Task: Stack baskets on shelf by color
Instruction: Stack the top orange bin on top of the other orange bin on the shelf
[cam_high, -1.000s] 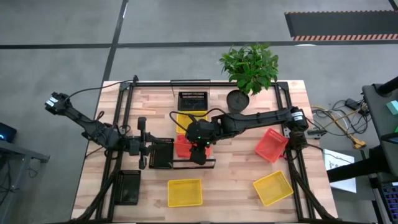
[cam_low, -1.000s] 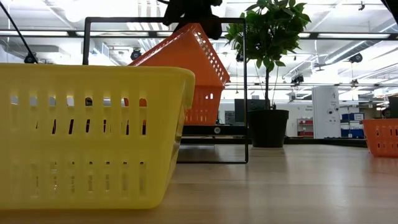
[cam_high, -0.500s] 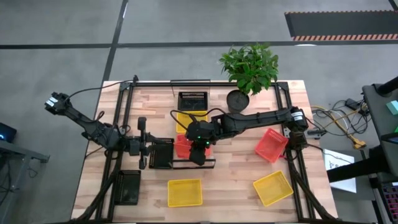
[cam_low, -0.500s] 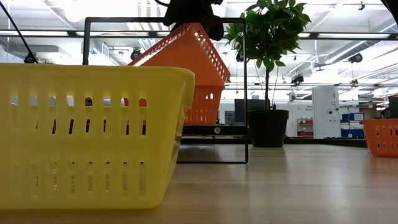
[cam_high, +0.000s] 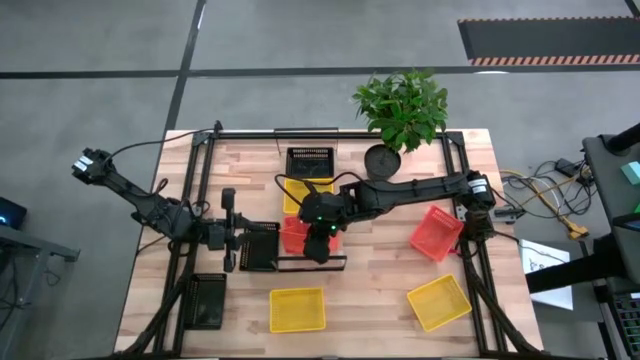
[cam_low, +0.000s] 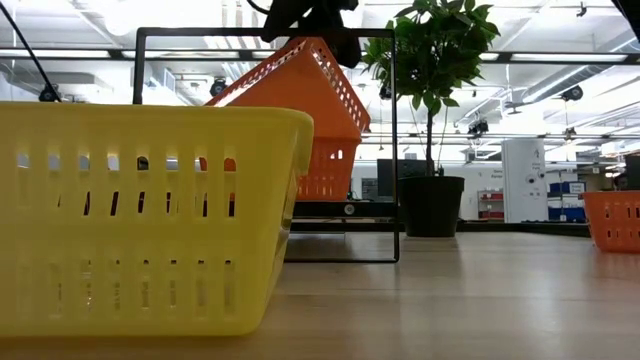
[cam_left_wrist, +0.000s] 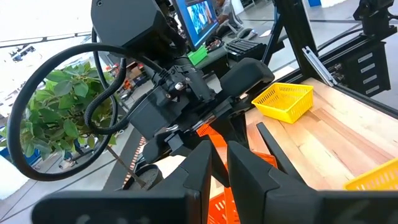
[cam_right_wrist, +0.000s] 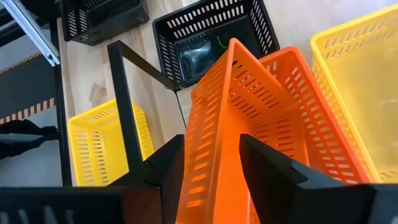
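My right gripper is over the shelf, part open around the wall of a red basket that tilts steeply. Under it a second red basket stands on the shelf inside the black frame. A black basket stands at the shelf's left end. My left gripper waits beside it. It points level toward the right arm with its fingers close together and nothing visible between them. My right gripper has the tilted red basket's raised wall between its two fingers, one finger on each side. The fingers come slanting down from the table's far right. The basket is tilted, its top edge at the fingers and its low edge down at the second red basket.
Two yellow baskets lie near the front edge and one lies behind the shelf. Another red basket lies at the right. Black baskets sit at the far side and the near left. A potted plant stands at the far edge.
My right gripper has held still above the shelf. The tilted red basket keeps its place and its tilt.
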